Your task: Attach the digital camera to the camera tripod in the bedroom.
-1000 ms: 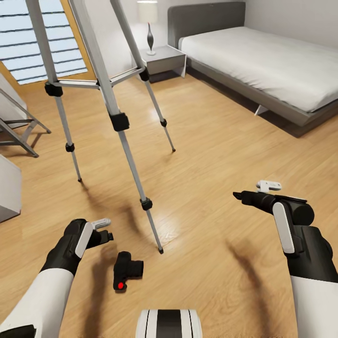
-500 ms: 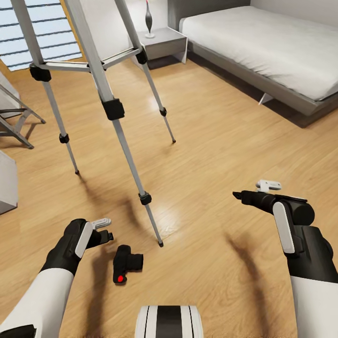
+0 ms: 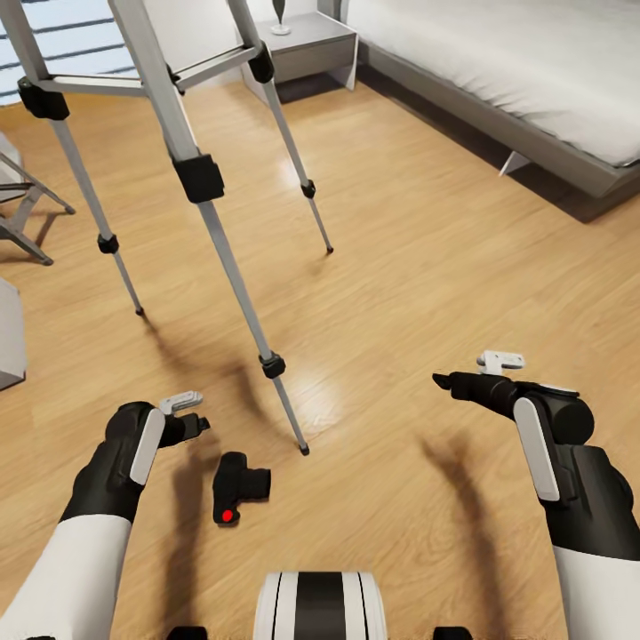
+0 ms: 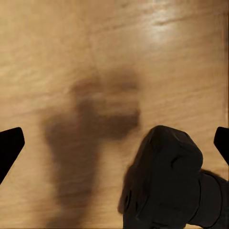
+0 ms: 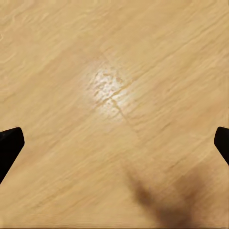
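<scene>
My left gripper (image 3: 191, 425): spread wide, empty, hung beside digital camera (image 3: 233, 487) for pickup | right gripper (image 3: 444, 382): wide open, empty | camera tripod (image 3: 200, 178) near.

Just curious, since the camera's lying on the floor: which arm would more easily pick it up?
Probably the left. Its gripper hangs open beside the camera, which lies on the floor. The right gripper is much farther off.
</scene>
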Motion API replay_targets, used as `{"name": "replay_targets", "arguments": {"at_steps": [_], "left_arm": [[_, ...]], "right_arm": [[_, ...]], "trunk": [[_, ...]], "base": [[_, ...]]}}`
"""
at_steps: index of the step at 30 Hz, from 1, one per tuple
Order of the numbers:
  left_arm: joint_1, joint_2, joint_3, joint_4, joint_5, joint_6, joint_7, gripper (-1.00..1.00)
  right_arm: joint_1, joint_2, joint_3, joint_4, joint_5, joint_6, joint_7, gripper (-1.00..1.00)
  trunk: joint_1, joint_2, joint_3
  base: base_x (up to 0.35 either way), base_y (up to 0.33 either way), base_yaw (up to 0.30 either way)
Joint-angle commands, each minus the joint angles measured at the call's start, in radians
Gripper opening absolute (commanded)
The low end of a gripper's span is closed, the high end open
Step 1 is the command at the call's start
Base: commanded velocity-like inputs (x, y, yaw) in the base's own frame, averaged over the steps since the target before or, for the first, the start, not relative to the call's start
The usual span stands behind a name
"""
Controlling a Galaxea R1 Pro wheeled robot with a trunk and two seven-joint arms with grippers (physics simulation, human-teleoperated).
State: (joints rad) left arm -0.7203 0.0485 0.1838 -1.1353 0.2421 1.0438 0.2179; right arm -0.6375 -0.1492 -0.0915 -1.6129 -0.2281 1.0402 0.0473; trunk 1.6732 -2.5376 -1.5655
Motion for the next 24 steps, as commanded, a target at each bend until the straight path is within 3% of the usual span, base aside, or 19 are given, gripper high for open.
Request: {"name": "replay_targets", "arguments": {"at_steps": [1, 5, 8, 15, 24], "left_arm": [[0.000, 0.000, 0.000, -0.002, 0.011, 0.003, 0.009, 1.00], [0.016, 0.000, 0.002, -0.092, 0.013, 0.003, 0.009, 1.00], [0.026, -0.002, 0.004, -0.167, 0.014, 0.003, 0.010, 1.00], [0.026, -0.014, 0.003, -0.254, 0.013, 0.003, 0.017, 1.00], [0.000, -0.011, 0.007, -0.246, 0.012, 0.003, 0.019, 1.00]], "right_arm": [[-0.001, 0.000, -0.001, -0.001, 0.002, 0.004, 0.005, 1.00], [-0.021, 0.001, 0.003, -0.004, 0.003, 0.004, 0.052, 1.00], [-0.067, 0.002, 0.005, -0.005, 0.003, 0.007, 0.091, 1.00], [-0.140, 0.003, 0.007, -0.006, 0.005, 0.007, 0.119, 1.00], [-0.252, 0.010, 0.007, -0.006, 0.010, 0.007, 0.127, 1.00]], "trunk": [[0.000, -0.001, -0.005], [0.002, -0.001, -0.020], [0.003, -0.002, -0.032], [0.007, -0.004, -0.059], [0.011, -0.006, -0.094]], "base": [[0.000, 0.000, 0.000], [0.000, 0.000, 0.000], [0.000, 0.000, 0.000], [0.000, 0.000, 0.000], [0.000, 0.000, 0.000]]}}
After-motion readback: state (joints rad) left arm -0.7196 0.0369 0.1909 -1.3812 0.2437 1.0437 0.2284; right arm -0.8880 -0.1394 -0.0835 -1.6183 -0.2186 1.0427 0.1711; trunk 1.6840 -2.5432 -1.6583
